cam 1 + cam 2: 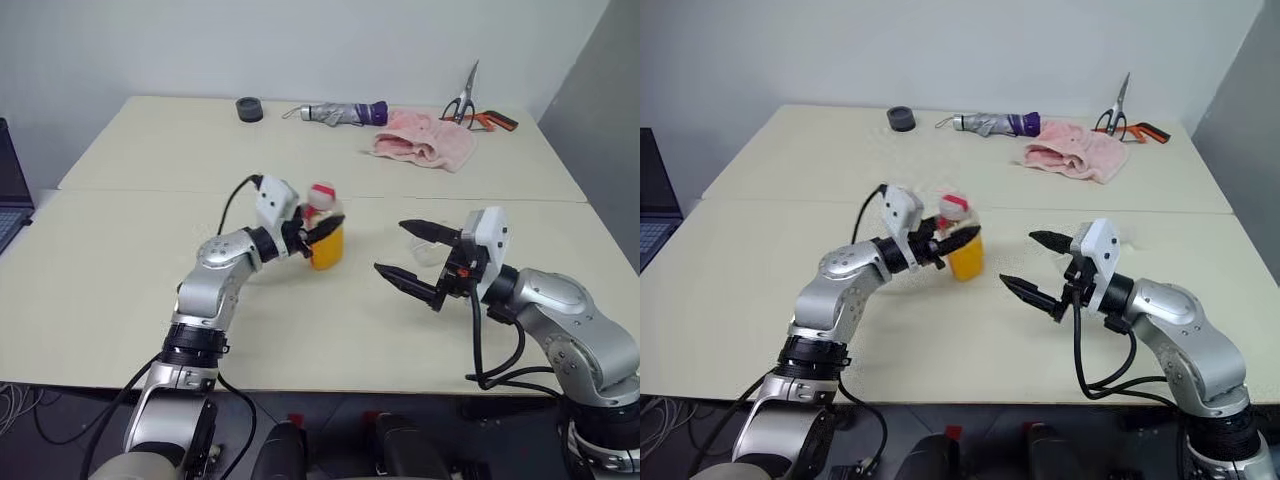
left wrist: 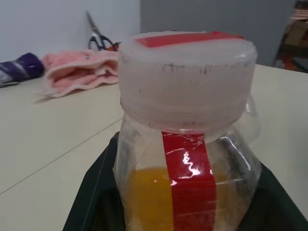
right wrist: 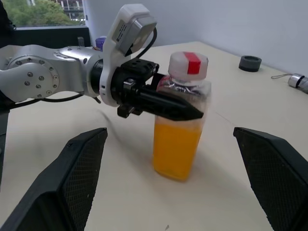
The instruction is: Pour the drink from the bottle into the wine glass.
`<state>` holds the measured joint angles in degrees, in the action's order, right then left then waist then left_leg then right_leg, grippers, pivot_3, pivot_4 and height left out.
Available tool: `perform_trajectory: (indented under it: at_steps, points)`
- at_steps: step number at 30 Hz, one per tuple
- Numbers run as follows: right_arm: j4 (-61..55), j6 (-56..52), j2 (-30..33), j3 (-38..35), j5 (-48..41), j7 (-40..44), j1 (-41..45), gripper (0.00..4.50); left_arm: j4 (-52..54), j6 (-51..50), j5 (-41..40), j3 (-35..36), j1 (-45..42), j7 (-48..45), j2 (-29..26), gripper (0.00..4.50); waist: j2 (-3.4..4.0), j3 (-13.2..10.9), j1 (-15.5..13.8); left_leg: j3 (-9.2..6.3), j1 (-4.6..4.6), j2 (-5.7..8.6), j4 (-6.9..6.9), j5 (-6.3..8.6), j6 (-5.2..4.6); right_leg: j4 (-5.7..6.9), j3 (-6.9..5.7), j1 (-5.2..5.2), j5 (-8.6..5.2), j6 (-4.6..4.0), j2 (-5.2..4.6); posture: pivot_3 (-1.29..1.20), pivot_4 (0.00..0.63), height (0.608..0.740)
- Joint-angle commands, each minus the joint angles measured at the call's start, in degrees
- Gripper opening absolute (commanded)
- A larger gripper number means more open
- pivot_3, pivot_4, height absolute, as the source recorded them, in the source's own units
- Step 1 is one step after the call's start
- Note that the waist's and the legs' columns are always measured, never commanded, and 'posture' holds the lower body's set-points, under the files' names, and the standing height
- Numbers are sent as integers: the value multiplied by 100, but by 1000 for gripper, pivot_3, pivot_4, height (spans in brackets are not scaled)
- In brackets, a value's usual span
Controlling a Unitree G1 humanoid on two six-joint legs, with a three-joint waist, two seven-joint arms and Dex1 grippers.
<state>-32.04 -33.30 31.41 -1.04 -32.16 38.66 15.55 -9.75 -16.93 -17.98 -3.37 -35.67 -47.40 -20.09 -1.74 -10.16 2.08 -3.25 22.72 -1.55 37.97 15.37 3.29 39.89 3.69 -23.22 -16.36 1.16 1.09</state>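
4 views: 2 head eyes looking down, 2 wrist cameras looking level.

The 2 eyes are looking forward and down over both arms, sharing the whole table (image 1: 120, 300) from slightly offset positions. The left wrist camera is sitting right against the bottle (image 2: 187, 144), facing across the table toward the towel (image 2: 79, 72). The right wrist camera is standing farther off, facing the same bottle and the left gripper (image 3: 192, 113) on it.

Cream table (image 1: 120, 290): bottle (image 1: 327, 245), towel (image 1: 425, 142), umbrella (image 1: 345, 113), scissors (image 1: 470, 105).
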Motion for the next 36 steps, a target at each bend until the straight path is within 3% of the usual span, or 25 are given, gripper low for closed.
perform_trajectory:
  at_steps: [1, 11, 19, 32, 36]
  points:
    - [-319, -32, -8, -144, -82, -188, -29, 4500, 83, 99, -174, 3, -323, -404, -34, 1895, 0, 0, -5, -1, 0, 0, 0, 0, 0, 0, 0, 0, 0, 0, 1, 0, 150, 740]
    - [-519, -425, -98, -142, -423, -605, 387, 4500, 166, -108, -389, -206, -413, -1265, 100, 1894, 0, 0, -19, 2, 4, 4, 1, 0, 0, -2, 2, 0, 0, 0, -5, 0, 150, 740]
    - [-396, -1058, -355, 434, -278, -1109, 1087, 4500, 60, -76, -346, -540, -465, -2030, 66, 1894, 1, -1, -21, 0, 4, 2, 0, 0, -1, -2, 1, -2, 0, -1, -2, 0, 150, 740]
    - [-27, -808, -853, 629, 16, -1200, 1145, 4500, -109, 105, -189, -591, -568, -2193, 85, 1894, 2, -2, -21, 2, 10, 4, 1, 1, -1, -3, 2, -7, 0, -1, -5, 0, 150, 740]
    - [32, -778, -929, 660, 76, -1182, 1201, 3515, -120, 122, -158, -578, -565, -2195, 95, 1894, 2, -2, -20, 2, 9, 3, 1, 1, -1, -2, 2, -7, 0, -1, -5, 0, 150, 740]
